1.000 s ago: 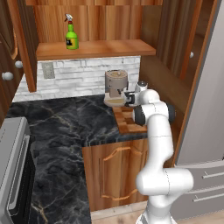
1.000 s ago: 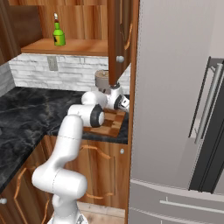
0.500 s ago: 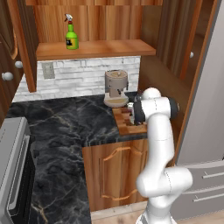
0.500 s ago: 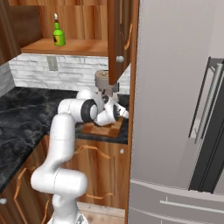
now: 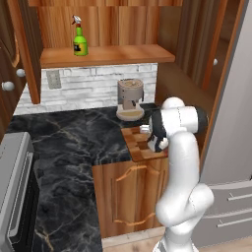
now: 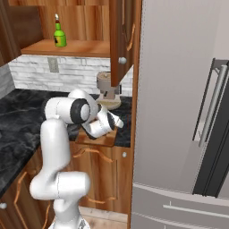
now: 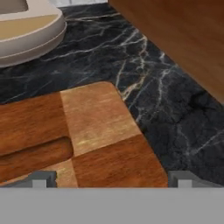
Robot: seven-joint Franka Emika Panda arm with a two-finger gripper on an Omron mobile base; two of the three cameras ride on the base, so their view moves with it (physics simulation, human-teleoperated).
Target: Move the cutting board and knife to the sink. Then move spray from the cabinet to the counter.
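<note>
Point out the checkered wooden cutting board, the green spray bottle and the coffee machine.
checkered wooden cutting board [image 7: 105, 127]: hand view, light block near its corner.
green spray bottle [image 5: 80, 44]: left base view, bottle body.
coffee machine [image 5: 130, 98]: left base view, its front.

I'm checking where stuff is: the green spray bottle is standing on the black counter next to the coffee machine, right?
Not quite. The spray is standing on the shelf of the cabinet, above the coffee machine, not on the counter. The left base view shows it.
</note>
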